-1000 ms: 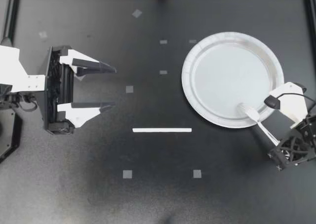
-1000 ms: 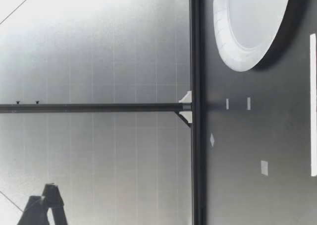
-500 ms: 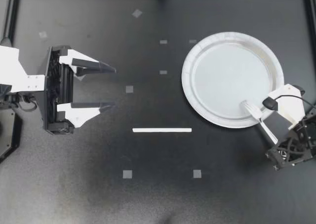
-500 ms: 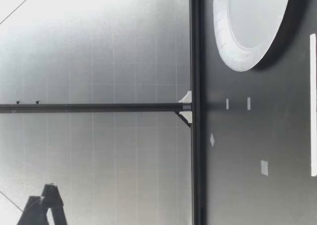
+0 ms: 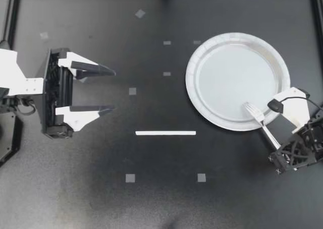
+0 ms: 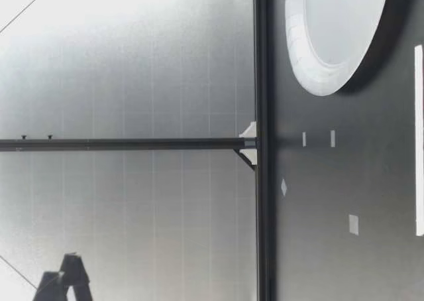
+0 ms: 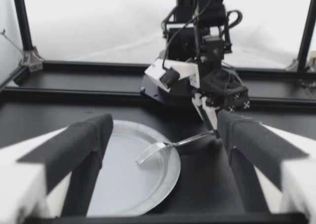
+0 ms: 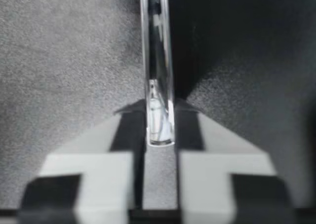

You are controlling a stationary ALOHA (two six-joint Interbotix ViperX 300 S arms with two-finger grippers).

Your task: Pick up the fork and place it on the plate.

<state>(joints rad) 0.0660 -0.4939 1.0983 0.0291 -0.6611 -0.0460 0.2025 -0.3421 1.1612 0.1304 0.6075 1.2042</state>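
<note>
At the table's point(image 5: 75, 188) right side in the top view, my right gripper point(image 5: 275, 142) is closed on the fork point(image 5: 256, 117), pinching the far end of its handle. The fork runs slantwise from the gripper across the plate's point(image 5: 191, 72) near rim, so that its tines lie over the plate's inner slope while the handle reaches out past the edge above the dark table. The right wrist view shows the handle point(image 8: 159, 86) broad face on, clamped from both sides between the two fingers point(image 8: 126, 128), which stand only the handle's width apart. The left wrist view shows the fork point(image 7: 168, 146) held nearly level, tines dipping slightly towards the plate point(image 7: 123, 184); whether they touch its surface cannot be told. My left gripper point(image 5: 113, 90) hovers well apart from the plate at the table's left side, its fingers spread wide with nothing between them. A white tape strip point(image 5: 165, 133) lies on the table between the two grippers, nearer the plate. The low view shows only part of the plate point(image 6: 311, 75) resting flat on the table.
</note>
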